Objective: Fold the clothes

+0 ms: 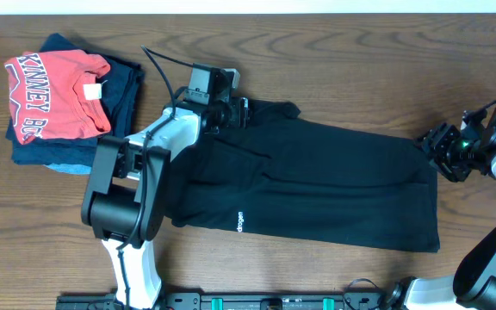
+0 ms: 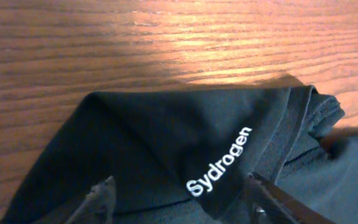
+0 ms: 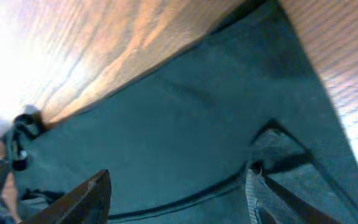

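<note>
- A large, plain black soft-fabric garment (image 1: 317, 185) is seen spread flat on the brown wooden table (image 1: 360, 52). In the overhead view it reaches from the centre-left of the frame to right of centre.
- The garment is laid at a slight slant, its left end higher in the frame than its lower right corner.
- A small white logo print (image 1: 239, 222) is shown near the garment's lower edge, left of centre.
- In the left wrist view, white lettering (image 2: 219, 162) is seen on a turned-over flap of the black cloth, with bare wood above it.
- The left gripper (image 1: 231, 108) is placed over the garment's upper left corner.
- In the left wrist view its fingers (image 2: 104, 196) are held wide apart, with black cloth lying between and below them; nothing is clamped.
- The right gripper (image 1: 433, 146) is positioned at the garment's upper right corner, at the right side of the overhead frame.
- In the right wrist view its fingers (image 3: 89, 196) are likewise spread wide over the cloth, and nothing is pinched.
- Whether either claw touches the fabric cannot be told.
- In the upper left of the overhead frame, a red T-shirt with white block lettering (image 1: 58, 95) is stacked on a folded navy garment (image 1: 127, 82) and a light blue garment (image 1: 63, 164), apart from the black one.
</note>
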